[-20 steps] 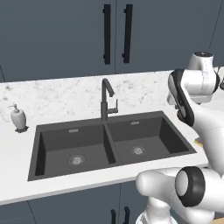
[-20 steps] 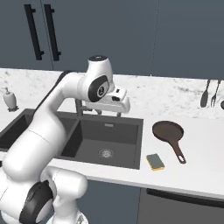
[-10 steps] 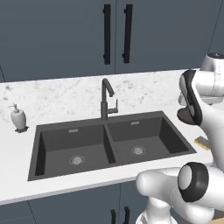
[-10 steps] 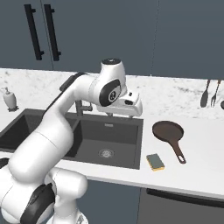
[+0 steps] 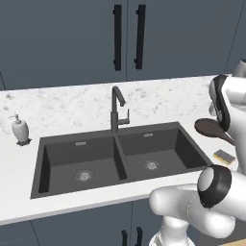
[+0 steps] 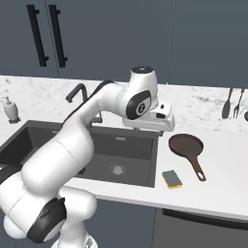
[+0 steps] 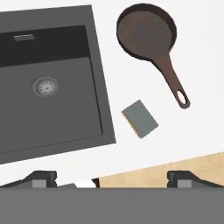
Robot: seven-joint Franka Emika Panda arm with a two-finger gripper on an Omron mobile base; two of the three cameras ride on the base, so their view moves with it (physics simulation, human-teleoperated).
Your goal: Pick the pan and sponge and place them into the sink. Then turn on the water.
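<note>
While the arm has swung rightward off the sink since a moment ago, the gripper now hangs over the counter just right of the sink's right basin, jaws spread fully wide and holding nothing; I judge this the approach to the first pick, with no part of the task done yet. Nearest the sink's front right corner lies the sponge, green-grey face up, flat on the counter. Further back, just right of the sink, sits the pan, its handle pointing toward the counter's front edge, apart from the sponge. Both basins hold nothing but their drains, and the faucet behind the sink runs dry.
</note>
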